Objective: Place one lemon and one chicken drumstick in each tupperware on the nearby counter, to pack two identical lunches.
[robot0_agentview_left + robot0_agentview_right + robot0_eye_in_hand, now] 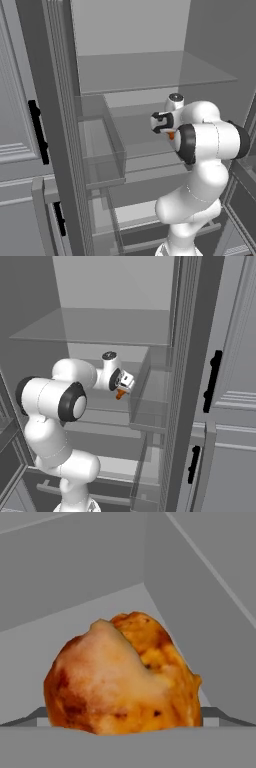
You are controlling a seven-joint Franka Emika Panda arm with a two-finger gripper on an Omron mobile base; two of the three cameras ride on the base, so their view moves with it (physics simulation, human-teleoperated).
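Now the arm reaches into an open fridge, with the door bins (pixel 102 150) off to the claw's left in the left base view and the glass shelves behind and above it. The claw (pixel 170 134) sits low over a middle shelf (pixel 145 131), pointing down and inward. Directly under it lies the drumstick (pixel 122 674), seen in the base views as a small orange bit poking out just below the hand. In the hand view the drumstick is very close ahead of the claw, centred between where the fingers rise, resting on the shelf near the back corner of the fridge.

The jaws stand fully spread and hold nothing; the fingertips themselves can be made out on either side of the meat.

The drumstick's long axis is hard to tell from this close: it looks foreshortened, the bulky end toward the camera. My judgement is that the coming move is a short, straight advance and a closing of the jaws, since the drumstick lies dead ahead with little offset to either side. To the claw's right is the fridge wall, near enough to limit sideways room.
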